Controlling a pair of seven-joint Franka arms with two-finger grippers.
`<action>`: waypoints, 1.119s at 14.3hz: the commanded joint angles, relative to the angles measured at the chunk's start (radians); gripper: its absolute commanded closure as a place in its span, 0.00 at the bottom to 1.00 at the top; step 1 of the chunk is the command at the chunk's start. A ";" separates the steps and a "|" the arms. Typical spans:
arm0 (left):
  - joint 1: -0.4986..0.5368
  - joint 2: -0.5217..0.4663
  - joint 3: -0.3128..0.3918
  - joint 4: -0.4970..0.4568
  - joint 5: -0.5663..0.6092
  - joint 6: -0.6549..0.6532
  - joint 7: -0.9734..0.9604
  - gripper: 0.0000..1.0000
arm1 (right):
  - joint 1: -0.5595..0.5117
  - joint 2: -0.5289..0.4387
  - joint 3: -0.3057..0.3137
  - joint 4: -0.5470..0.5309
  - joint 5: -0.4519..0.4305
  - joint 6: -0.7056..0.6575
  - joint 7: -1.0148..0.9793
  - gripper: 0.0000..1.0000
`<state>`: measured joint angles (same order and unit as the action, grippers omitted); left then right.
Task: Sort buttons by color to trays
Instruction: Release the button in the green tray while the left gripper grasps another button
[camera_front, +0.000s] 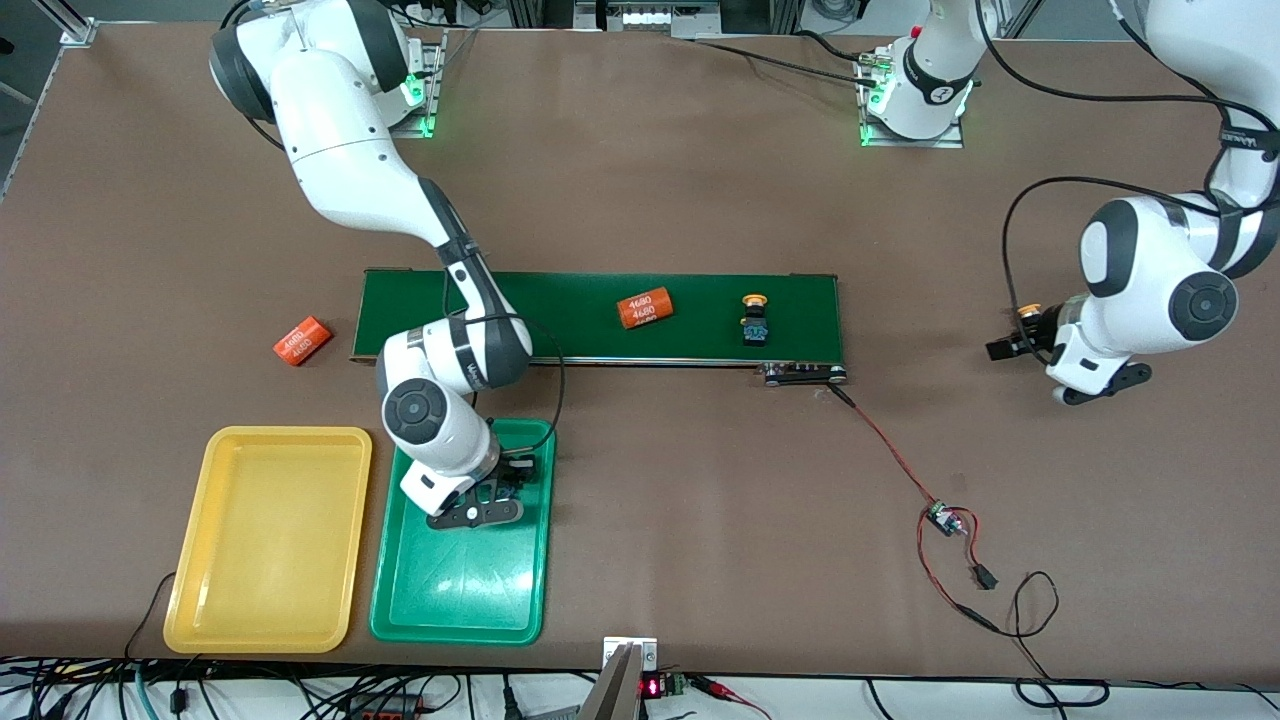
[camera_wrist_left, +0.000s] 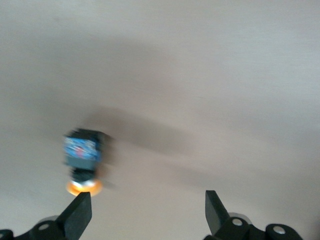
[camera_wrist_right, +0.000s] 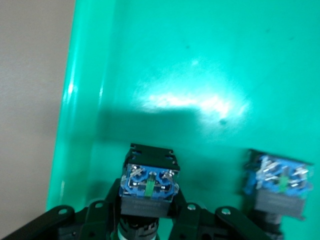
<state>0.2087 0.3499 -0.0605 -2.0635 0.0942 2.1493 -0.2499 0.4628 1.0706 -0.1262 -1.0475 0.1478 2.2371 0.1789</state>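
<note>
Brown bench (camera_front: 640, 180) fills the front view, with a long dark-green conveyor belt (camera_front: 560, 300) across its middle. Nearer the camera, at my right arm's end, the yellow tray (camera_front: 215, 545) lies bare beside the green tray (camera_front: 500, 600). My right gripper (camera_front: 500, 487) hangs low over the green tray. One yellow-capped button (camera_front: 754, 318) sits on the belt near an orange cylinder (camera_front: 645, 309) printed 4680; a second cylinder (camera_front: 302, 340) lies on the bench off the belt's end. My left gripper (camera_front: 1020, 340) hovers at the left arm's end of the bench, with a second yellow-capped button (camera_front: 1028, 311) just beside it.

From my left wrist, my fingers (camera_wrist_left: 77, 215) stand wide with nothing between them. That button (camera_wrist_left: 82, 157) lies on bare bench just off one fingertip: blue-labelled black body, orange cap.

From my right wrist, my fingers (camera_wrist_right: 95, 215) are clamped on a green button (camera_wrist_right: 149, 182), black body with a blue terminal block, over the green tray floor. Another green button (camera_wrist_right: 277, 182) already rests in the tray beside it.

So I judge the sort about a quarter done: one green placed, one green about to be set down, both yellows not yet in their tray.
</note>
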 joint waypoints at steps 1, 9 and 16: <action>0.047 0.058 0.002 0.000 0.036 0.021 0.095 0.00 | -0.032 0.012 0.019 0.037 0.007 -0.005 -0.056 1.00; 0.051 0.139 0.099 -0.091 0.036 0.217 0.327 0.24 | -0.029 0.015 0.023 0.029 0.013 -0.002 0.037 1.00; 0.041 0.038 0.087 -0.069 0.021 0.097 0.317 1.00 | -0.026 -0.027 0.019 0.017 0.016 -0.060 0.076 0.00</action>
<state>0.2588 0.4384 0.0305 -2.1354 0.1142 2.2956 0.0597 0.4363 1.0784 -0.1154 -1.0381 0.1527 2.2305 0.2311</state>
